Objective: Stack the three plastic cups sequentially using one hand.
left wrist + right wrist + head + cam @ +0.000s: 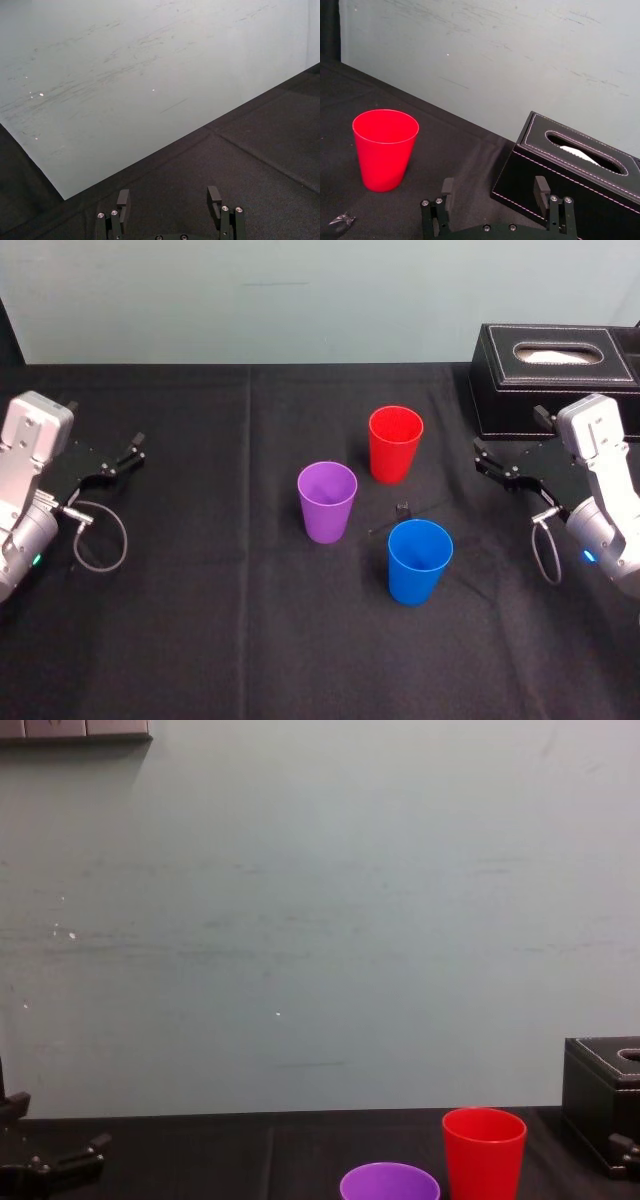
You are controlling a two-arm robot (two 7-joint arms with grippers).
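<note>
Three cups are seen upright, mouths up, on the black-clothed desk (200, 620), none touching another. The red cup (395, 443) is set farthest, the purple cup (327, 501) nearer and to its left, and the blue cup (419, 560) nearest, to the right of the purple one. Bare cloth is left between all three, and a small dark scrap (402, 510) lies in the gap between red and blue. The right gripper (487, 462) is held low at the right of the desk, just beside the near side of a black stitched box (555, 380) that stands at the far right by the wall (300, 300). Its jaws are apart and empty, pointed toward the wall, with open cloth between them and the red cup. The left gripper (125, 455) is parked by the left edge, well apart from the cups, its jaws likewise spread with nothing between them. Wide bare cloth is left along the near side and over the left half of the desk.
</note>
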